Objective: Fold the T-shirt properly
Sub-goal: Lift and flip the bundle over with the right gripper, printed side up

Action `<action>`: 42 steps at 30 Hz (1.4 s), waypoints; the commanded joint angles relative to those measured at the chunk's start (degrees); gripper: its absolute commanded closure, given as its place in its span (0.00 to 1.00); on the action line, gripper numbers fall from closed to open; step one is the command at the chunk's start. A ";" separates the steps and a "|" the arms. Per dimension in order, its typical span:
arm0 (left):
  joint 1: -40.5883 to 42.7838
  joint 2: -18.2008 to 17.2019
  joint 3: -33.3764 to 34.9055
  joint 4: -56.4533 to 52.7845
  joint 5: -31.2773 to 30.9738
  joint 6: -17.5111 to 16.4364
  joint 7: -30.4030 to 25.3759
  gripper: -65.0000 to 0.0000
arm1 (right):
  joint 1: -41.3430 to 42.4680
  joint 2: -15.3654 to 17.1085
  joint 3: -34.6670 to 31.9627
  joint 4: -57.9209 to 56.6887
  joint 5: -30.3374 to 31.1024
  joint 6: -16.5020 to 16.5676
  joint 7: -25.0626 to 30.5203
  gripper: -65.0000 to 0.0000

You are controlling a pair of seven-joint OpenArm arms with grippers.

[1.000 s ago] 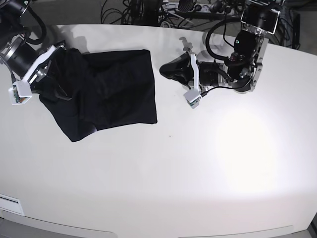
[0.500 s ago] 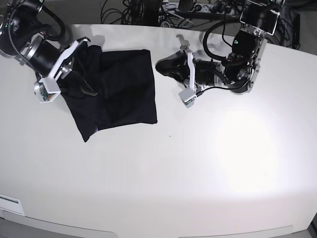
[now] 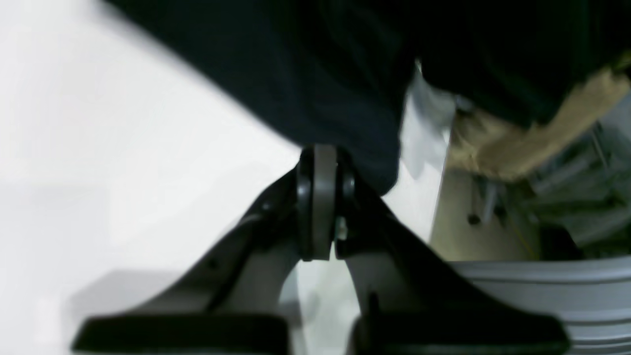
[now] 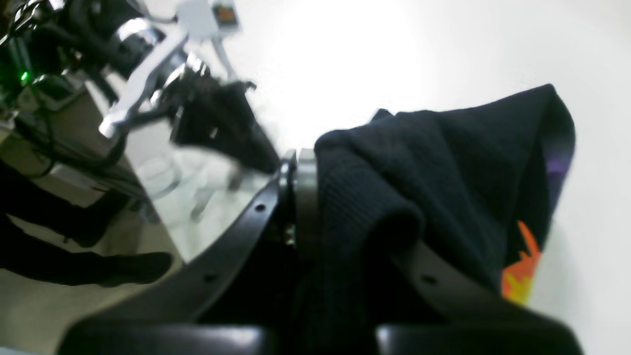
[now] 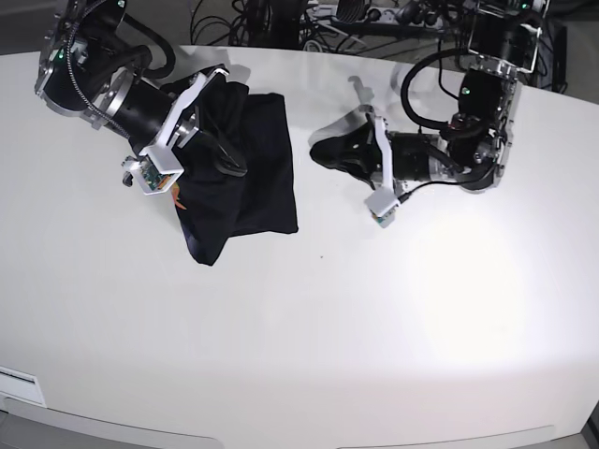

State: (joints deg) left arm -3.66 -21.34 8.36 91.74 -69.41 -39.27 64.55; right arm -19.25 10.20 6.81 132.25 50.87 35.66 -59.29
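The black T-shirt [image 5: 267, 182] lies at the back left of the white table [image 5: 374, 327]. Its left part is lifted and bunched over the flat part. My right gripper [image 5: 227, 152] is shut on that raised fabric. In the right wrist view the cloth [image 4: 443, 187] drapes over the right gripper [image 4: 300, 162], showing a bit of orange print [image 4: 522, 276] and purple. My left gripper [image 5: 318, 150] hovers just right of the shirt, apart from it. Its fingers [image 3: 318, 197] are pressed together and hold nothing, with the T-shirt [image 3: 320, 74] blurred beyond them.
Cables and equipment [image 5: 281, 19] crowd the space behind the table's far edge. A white label [image 5: 19, 383] sits at the front left corner. The left arm's body [image 5: 477, 131] stands at the back right.
My right gripper has swung right and toward the table's middle, dragging the shirt's left part up over the flat part. The left arm has shifted slightly right.
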 commanded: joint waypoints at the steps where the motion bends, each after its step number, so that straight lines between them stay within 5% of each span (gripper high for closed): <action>1: -1.01 -0.76 -1.97 1.05 -3.04 -0.20 -1.05 1.00 | 0.35 -0.20 -0.55 0.76 0.35 0.44 2.67 1.00; 6: -0.96 -2.32 -8.85 1.05 -5.05 -0.17 -0.74 1.00 | 0.37 -1.01 -3.87 0.68 -4.85 0.04 5.81 0.98; 9: -0.96 -3.30 -10.21 1.03 -5.05 -0.20 0.04 1.00 | 1.20 -0.96 -6.73 0.68 -4.37 0.94 6.14 0.54; 11: -0.96 -3.89 -10.21 1.03 -5.05 -0.17 0.04 1.00 | 2.73 -0.90 -9.51 0.68 -1.42 4.09 5.14 0.47; 15: -0.92 -4.09 -10.21 1.03 -5.01 -0.20 0.04 1.00 | 5.75 -0.83 -14.40 0.68 5.95 4.34 -1.46 0.47; 22: -0.92 -4.07 -10.21 1.03 -5.03 -0.20 1.46 1.00 | 8.13 -0.07 -9.70 0.68 -3.06 4.34 0.72 0.48; 24: -0.81 -4.09 -10.21 1.03 -5.01 -0.20 1.92 1.00 | 8.15 0.74 -6.08 0.68 -5.62 4.34 4.00 0.65; 26: -0.76 -4.11 -10.21 1.03 -5.05 -0.17 1.97 1.00 | 8.13 1.42 -2.82 0.68 -9.64 0.74 7.32 1.00; 28: -0.81 -4.52 -10.21 1.03 -7.41 -0.31 3.02 1.00 | 8.15 1.46 -0.52 0.68 -13.88 -4.22 10.60 1.00; 31: -1.16 -4.76 -10.19 1.46 -15.59 -0.73 9.16 1.00 | 8.20 2.51 0.68 -0.13 -18.91 -6.80 14.80 1.00; 37: -1.33 -4.20 -7.21 8.09 -15.59 -0.73 8.79 1.00 | 14.51 3.98 -2.16 -14.23 -18.29 -4.52 16.20 1.00; 42: -1.33 -4.17 1.66 11.32 -15.59 -0.73 8.79 1.00 | 24.15 3.98 -6.45 -29.62 -20.52 -4.52 16.00 1.00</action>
State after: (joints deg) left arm -4.32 -25.10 10.39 102.13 -83.64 -39.51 73.69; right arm 3.73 13.63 0.08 101.34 29.36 31.09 -44.97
